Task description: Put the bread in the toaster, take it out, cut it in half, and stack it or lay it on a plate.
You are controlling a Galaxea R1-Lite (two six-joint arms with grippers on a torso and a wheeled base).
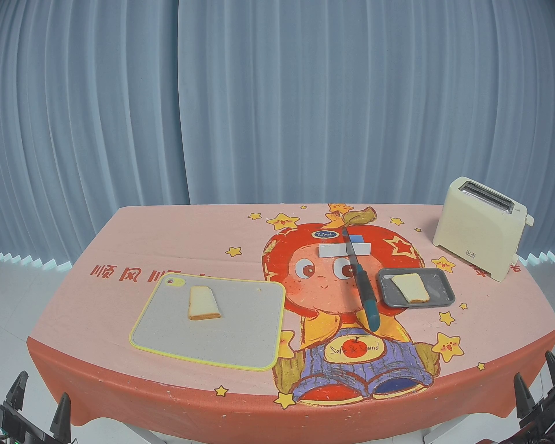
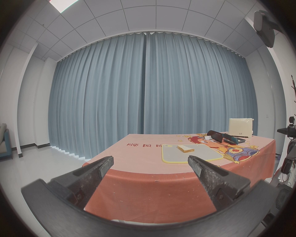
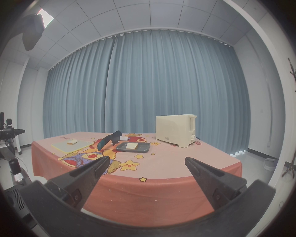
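Cutting is judged done: one bread half (image 1: pixel 203 303) lies on the left board (image 1: pixel 243 332), the other half (image 1: pixel 411 287) on the right plate (image 1: pixel 440 290). Left gripper (image 2: pixel 150 160) and right gripper (image 3: pixel 147 160) are held spread and empty; stacking is not yet done.

I'm getting bright, even light from above; a ceiling panel (image 2: pixel 63 3) glows white in the left wrist view. The bread (image 1: pixel 203 302) on the cutting board (image 1: pixel 243 341) throws only a thin soft shadow. Both wrist views bow hard toward dark rims.
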